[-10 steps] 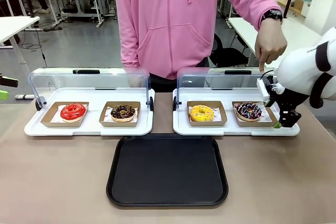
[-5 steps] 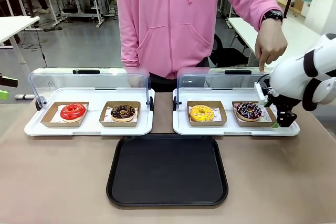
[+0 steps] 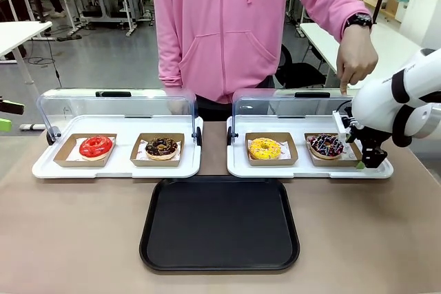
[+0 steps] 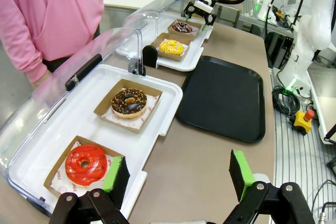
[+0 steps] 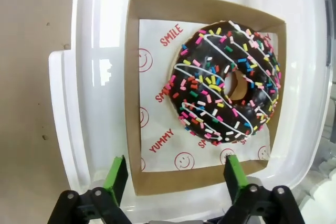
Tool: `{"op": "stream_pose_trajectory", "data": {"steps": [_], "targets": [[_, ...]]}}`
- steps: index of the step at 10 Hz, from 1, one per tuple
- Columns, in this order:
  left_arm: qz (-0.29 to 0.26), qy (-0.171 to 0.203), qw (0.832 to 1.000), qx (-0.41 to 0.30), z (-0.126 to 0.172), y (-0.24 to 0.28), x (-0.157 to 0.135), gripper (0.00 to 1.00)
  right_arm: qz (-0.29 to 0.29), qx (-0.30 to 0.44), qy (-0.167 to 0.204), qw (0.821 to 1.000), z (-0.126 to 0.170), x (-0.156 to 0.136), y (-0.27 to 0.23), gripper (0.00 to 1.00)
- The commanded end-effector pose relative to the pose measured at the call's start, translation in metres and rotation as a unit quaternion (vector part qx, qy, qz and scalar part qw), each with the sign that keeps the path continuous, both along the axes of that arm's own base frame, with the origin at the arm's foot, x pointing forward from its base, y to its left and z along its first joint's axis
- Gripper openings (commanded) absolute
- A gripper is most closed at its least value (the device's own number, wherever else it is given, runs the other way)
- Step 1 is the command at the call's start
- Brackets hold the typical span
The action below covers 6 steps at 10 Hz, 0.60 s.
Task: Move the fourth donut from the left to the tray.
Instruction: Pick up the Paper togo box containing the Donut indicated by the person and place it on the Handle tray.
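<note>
Right gripper (image 3: pixel 367 163) sits low at the outer edge of the shallow square brown cardboard holder (image 3: pixel 317 161). Through its wrist camera I see the jaws spread wide over the holder's rim, with nothing clasped.

The dark chocolate ring donut with white drizzle and coloured sprinkles (image 5: pixel 226 82) lies in that holder. It is at the right end of the right-hand white plastic tray (image 3: pixel 310 170), not on the large flat black rectangular tray (image 3: pixel 219 225).

Left gripper (image 4: pixel 178 174) hangs released and empty beside the left-hand white tray (image 4: pixel 79 114).

Person's hand (image 3: pixel 355 60) points down above the donut's end.
</note>
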<state>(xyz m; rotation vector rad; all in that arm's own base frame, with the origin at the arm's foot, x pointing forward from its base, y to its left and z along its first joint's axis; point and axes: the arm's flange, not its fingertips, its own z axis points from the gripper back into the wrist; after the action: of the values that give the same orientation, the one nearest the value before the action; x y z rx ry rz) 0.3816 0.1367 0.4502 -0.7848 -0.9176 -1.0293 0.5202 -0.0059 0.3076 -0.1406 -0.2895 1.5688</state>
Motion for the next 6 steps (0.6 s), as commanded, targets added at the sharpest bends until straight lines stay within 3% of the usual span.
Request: {"op": "stream_pose_trajectory", "data": {"steps": [1, 2, 3, 4, 6], "targets": [[-0.002, -0.005, 1.000, -0.008, 0.0024, 0.0001, -0.0009, 1.00, 0.013, -0.006, 0.006, 1.000, -0.0004, 0.0056, -0.0040, 0.40], [-0.002, -0.005, 1.000, -0.008, 0.0024, 0.0001, -0.0009, 1.00, 0.013, -0.005, 0.008, 1.000, -0.0012, 0.0061, -0.0048, 0.00], [-0.002, -0.005, 1.000, -0.008, 0.0024, 0.0001, -0.0009, 1.00, 0.016, -0.003, 0.010, 1.000, -0.0019, 0.0055, -0.0046, 0.35], [-0.002, -0.005, 1.000, -0.008, 0.0024, 0.0001, -0.0009, 1.00, 0.017, -0.001, 0.014, 1.000, -0.0018, 0.0048, -0.0047, 0.00], [-0.002, -0.005, 1.000, -0.008, 0.0024, 0.0001, -0.0009, 1.00, 0.021, -0.001, 0.024, 0.999, -0.0009, 0.0033, -0.0036, 0.00]]}}
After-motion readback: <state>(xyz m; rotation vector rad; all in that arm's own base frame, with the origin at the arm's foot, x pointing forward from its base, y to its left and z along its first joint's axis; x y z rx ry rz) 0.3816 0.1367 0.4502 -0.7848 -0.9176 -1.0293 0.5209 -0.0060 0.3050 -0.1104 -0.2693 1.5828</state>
